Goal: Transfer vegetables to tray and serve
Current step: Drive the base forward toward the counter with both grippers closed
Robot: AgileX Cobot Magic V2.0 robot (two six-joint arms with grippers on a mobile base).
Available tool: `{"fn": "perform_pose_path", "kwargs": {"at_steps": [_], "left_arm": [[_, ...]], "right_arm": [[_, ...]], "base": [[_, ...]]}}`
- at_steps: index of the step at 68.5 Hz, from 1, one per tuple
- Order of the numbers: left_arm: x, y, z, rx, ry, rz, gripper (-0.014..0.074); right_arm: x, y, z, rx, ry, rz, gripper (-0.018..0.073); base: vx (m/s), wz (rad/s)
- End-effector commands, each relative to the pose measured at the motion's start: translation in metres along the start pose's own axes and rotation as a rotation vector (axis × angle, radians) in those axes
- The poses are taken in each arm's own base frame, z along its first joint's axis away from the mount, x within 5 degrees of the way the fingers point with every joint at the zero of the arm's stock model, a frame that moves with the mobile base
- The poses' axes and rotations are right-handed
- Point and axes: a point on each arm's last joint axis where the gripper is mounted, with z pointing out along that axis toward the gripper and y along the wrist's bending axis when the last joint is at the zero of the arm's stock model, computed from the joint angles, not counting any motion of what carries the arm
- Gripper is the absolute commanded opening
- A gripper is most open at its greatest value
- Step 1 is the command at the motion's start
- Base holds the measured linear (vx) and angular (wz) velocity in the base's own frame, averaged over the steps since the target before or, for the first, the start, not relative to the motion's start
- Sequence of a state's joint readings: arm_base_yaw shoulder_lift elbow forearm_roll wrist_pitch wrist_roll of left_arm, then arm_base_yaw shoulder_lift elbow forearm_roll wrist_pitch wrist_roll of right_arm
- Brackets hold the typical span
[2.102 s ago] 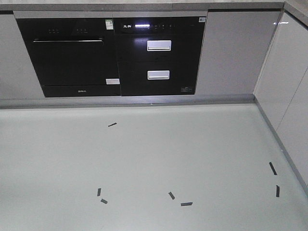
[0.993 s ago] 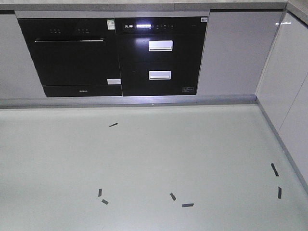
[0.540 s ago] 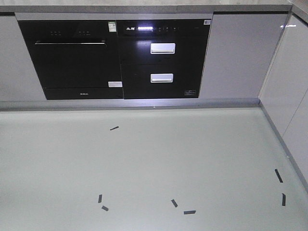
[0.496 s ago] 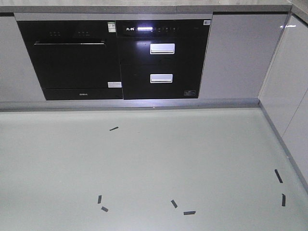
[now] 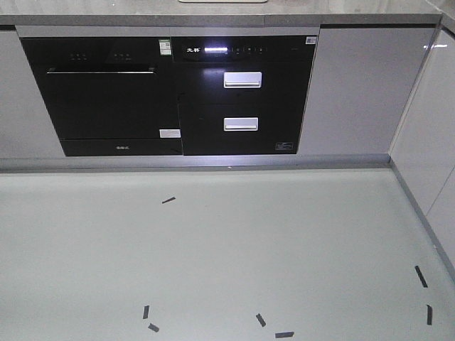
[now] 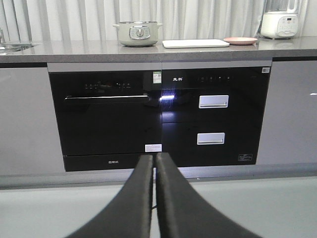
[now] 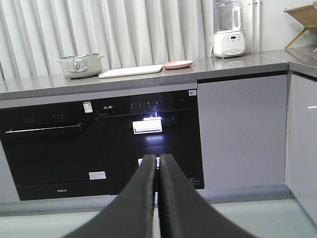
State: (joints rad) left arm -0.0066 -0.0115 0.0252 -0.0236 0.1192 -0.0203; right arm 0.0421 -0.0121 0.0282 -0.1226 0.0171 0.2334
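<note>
The tray [image 6: 195,43] is a flat cream rectangle lying on the grey countertop [image 6: 74,48], between a pot and a pink plate; it also shows in the right wrist view [image 7: 130,72], and a sliver of the tray [image 5: 222,1] shows at the top edge of the front view. The vegetables are out of view. My left gripper [image 6: 154,157] is shut with nothing between its fingers, raised above the countertop's height and well short of the counter. My right gripper [image 7: 157,157] is likewise shut and empty, pointing at the black cabinet front.
A pale green pot [image 6: 137,33] stands left of the tray, a round pink plate [image 6: 240,40] to its right, and a white appliance [image 7: 228,34] farther right. Black oven [image 5: 106,92] and drawer unit [image 5: 242,96] sit below. Cabinets [image 5: 426,135] run along the right. Tape marks [image 5: 283,334] dot the floor.
The oven, drawers and floor marks have slid down and slightly right in the front view and look a little larger; a sliver of the tray now shows at the top.
</note>
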Motion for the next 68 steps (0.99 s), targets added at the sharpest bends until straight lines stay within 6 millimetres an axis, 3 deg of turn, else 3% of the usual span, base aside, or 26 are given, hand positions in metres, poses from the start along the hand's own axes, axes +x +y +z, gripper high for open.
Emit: {"fn": "perform_pose_path", "kwargs": {"at_steps": [1, 68], "left_arm": [[0.0016, 0.0003, 0.0002, 0.000, -0.061, -0.003, -0.0006], [0.0016, 0.0003, 0.0002, 0.000, -0.061, -0.003, -0.0006]], "right_arm": [[-0.0020, 0.0008, -0.0002, -0.010, -0.066, -0.017, -0.0002], [-0.0019, 0.0007, -0.0002, -0.010, -0.065, -0.017, -0.0002]], "base": [[0.13, 0.03], [0.08, 0.01]]}}
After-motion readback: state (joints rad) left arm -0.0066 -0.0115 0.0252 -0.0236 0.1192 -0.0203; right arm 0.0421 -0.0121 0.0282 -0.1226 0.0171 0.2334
